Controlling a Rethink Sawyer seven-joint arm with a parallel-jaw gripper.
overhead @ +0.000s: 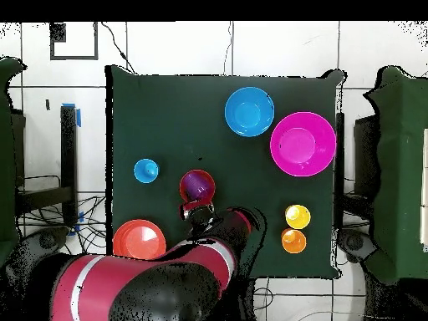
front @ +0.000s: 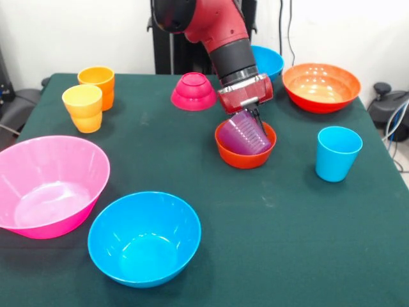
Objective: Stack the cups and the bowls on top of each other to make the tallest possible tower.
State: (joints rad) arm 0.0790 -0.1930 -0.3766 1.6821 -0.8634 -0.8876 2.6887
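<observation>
From the left edge of the green table [front: 211, 185], the large pink bowl [front: 48, 185] and a blue bowl [front: 144, 238] crowd the near corner. At centre, the gripper [front: 255, 118] clasps the purple cup [front: 245, 134], tilted inside the small orange-red bowl [front: 245, 152]. The light blue cup [front: 337, 153] stands apart at right, open cloth in front.

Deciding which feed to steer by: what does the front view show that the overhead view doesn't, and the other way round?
Only the front view shows the inverted magenta bowl, the blue bowl behind the arm, and the purple cup tilted in the small orange-red bowl with the hand at its rim. In the overhead view the arm covers those two bowls, and the cup's tilt is lost.

Only the overhead view shows the floor around the table.

Both share the pink bowl, near blue bowl, wide orange bowl, light blue cup and two orange cups.
</observation>
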